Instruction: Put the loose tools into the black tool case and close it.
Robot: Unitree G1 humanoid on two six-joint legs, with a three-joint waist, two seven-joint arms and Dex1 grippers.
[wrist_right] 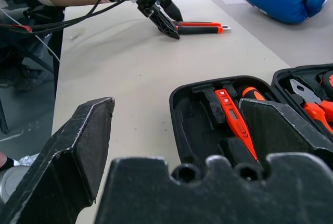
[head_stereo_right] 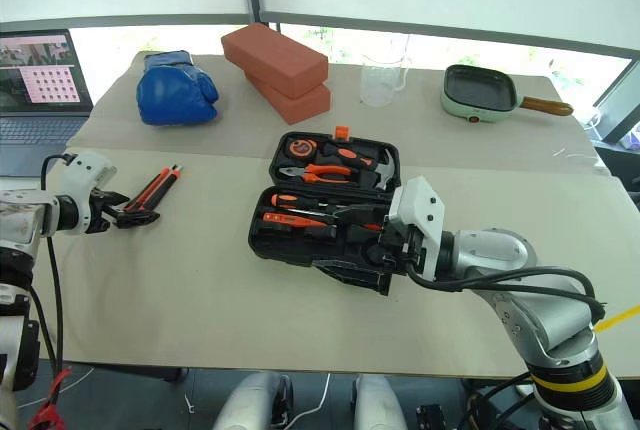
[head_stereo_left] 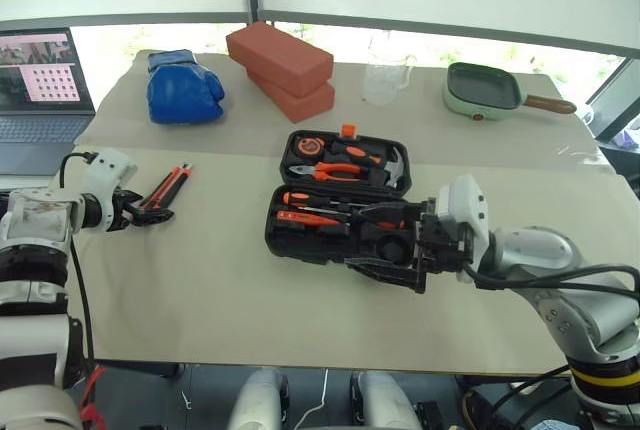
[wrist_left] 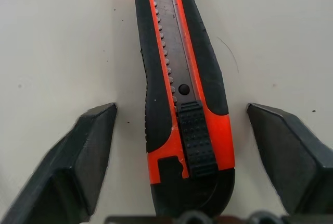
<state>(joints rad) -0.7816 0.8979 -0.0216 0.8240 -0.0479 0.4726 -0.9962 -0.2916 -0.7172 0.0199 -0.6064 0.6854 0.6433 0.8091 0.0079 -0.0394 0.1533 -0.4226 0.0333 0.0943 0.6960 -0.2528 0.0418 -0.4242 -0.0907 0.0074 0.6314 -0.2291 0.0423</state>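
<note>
Orange/blk utility knife (wrist_left: pixel 182 94), blk tool case (head_stereo_left: pixel 330 235), red bricks (head_stereo_left: pixel 280 68).

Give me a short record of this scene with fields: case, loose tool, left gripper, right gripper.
case: black tool case, open on the table, tools in its recesses
loose tool: utility knife, flat on the table, outside the case
left gripper: open, fingers either side of the knife's end, not yet closed
right gripper: open, at the case's near edge, holding nothing
</note>
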